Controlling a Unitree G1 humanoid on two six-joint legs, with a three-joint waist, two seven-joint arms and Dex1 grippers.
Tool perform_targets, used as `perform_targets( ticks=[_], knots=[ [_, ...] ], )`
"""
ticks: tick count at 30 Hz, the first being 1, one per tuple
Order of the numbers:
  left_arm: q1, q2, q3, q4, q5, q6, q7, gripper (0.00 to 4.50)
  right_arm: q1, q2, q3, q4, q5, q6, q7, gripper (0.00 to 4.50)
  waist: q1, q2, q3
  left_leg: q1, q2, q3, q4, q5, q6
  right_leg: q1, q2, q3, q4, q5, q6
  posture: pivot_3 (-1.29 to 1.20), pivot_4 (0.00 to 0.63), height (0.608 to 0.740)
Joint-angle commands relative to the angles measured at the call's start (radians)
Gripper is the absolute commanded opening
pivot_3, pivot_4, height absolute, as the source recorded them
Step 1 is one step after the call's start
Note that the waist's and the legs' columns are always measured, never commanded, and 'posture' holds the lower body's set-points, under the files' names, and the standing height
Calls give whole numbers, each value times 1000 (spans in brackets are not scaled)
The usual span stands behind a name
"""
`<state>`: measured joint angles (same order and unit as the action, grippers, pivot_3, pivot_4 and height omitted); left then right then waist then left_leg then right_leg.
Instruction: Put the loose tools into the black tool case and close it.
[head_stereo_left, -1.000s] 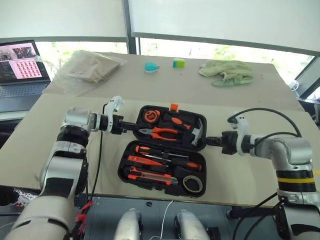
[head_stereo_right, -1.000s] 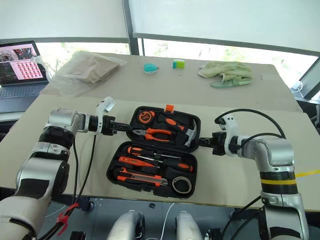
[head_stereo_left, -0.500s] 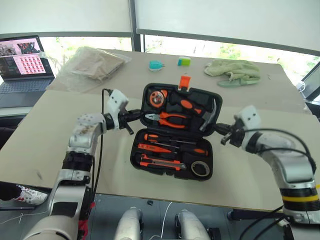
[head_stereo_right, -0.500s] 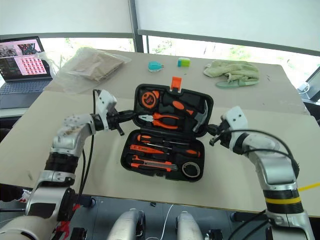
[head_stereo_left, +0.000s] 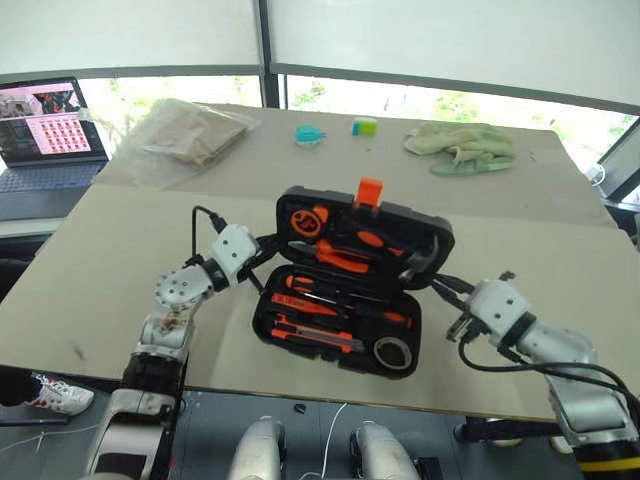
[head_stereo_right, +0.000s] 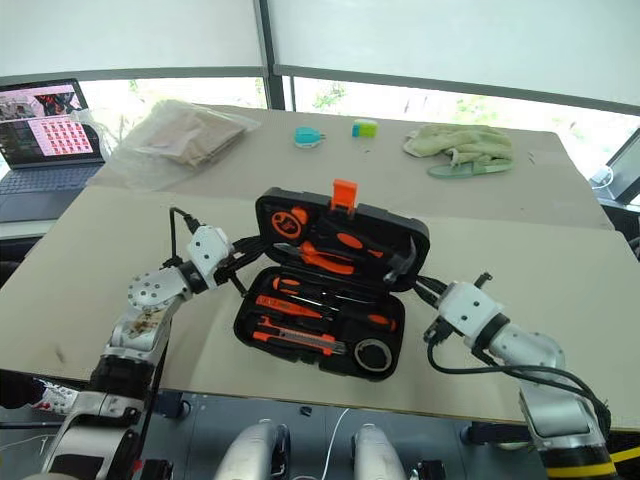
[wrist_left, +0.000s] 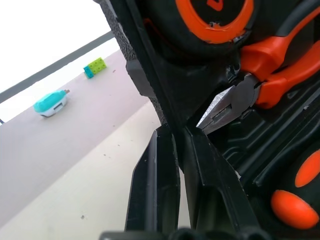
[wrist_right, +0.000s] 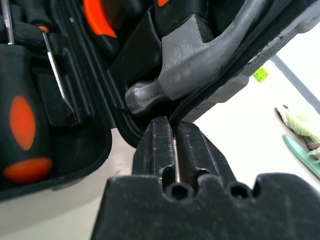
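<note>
The black tool case lies in the middle of the table with its lid partly raised and leaning back from the base, orange latch on top. In the base lie the screwdrivers, the utility knife and the dark tape roll. Pliers and a hammer sit in the lid. My left gripper meets the lid's left rim, fingers close together. My right gripper meets the lid's right rim, fingers pressed together.
An open laptop stands at the far left. A plastic bag of cloth, a teal object, a small green block and a green cloth lie along the back. The table's front edge runs just below the case.
The lid has swung up from lying flat to partly raised, not yet over the base. Both grippers have rolled over and come back towards me with it.
</note>
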<state>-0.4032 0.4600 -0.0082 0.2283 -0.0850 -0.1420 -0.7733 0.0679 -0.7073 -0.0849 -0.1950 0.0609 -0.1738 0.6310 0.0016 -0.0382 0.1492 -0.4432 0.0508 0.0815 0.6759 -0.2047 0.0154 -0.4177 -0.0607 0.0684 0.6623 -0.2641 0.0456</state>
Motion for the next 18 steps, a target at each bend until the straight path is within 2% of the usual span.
perform_targets(
  ticks=[1,3,4,7,8,11,13,18],
  knots=[
    [65,39,62,-131,-49,93,29,1777,77,-18,-93,-106,54,-15,19,1743,-3,0,0,0,0,0,0,0,0,0,0,0,0,0,0,0,150,740],
    [106,56,98,-205,-81,158,48,2643,144,-33,-157,-185,90,-7,42,2475,-4,0,0,0,1,0,0,0,0,0,0,0,1,0,0,0,150,740],
    [122,61,116,-235,-97,193,60,2909,166,-38,-188,-216,102,1,45,2720,-4,0,0,0,1,0,0,0,0,0,0,0,1,0,0,0,150,740],
    [158,76,139,-288,-124,279,68,4196,198,-29,-231,-297,213,190,33,3870,-4,0,0,4,1,0,1,0,0,5,0,0,1,0,0,0,150,740],
    [156,75,149,-292,-145,332,75,4424,196,-26,-236,-315,276,281,27,4180,-5,0,0,7,1,0,1,0,0,8,0,0,0,0,0,0,150,740],
    [101,70,171,-272,-227,510,81,4424,135,-30,-242,-321,430,517,1,4180,-6,-1,0,18,1,0,-1,0,-1,17,0,0,-2,-1,-2,0,150,740],
    [40,76,166,-239,-268,613,65,4424,67,-37,-241,-302,520,665,-23,4180,-6,-1,1,18,2,0,-1,0,-1,18,0,0,-2,-1,-2,0,150,740],
    [-277,101,97,31,-322,958,-12,4424,-252,-23,-218,-142,787,1152,-144,4180,-8,-4,2,17,1,-1,0,1,-1,16,1,0,-2,-1,-3,0,150,740]
  ],
)
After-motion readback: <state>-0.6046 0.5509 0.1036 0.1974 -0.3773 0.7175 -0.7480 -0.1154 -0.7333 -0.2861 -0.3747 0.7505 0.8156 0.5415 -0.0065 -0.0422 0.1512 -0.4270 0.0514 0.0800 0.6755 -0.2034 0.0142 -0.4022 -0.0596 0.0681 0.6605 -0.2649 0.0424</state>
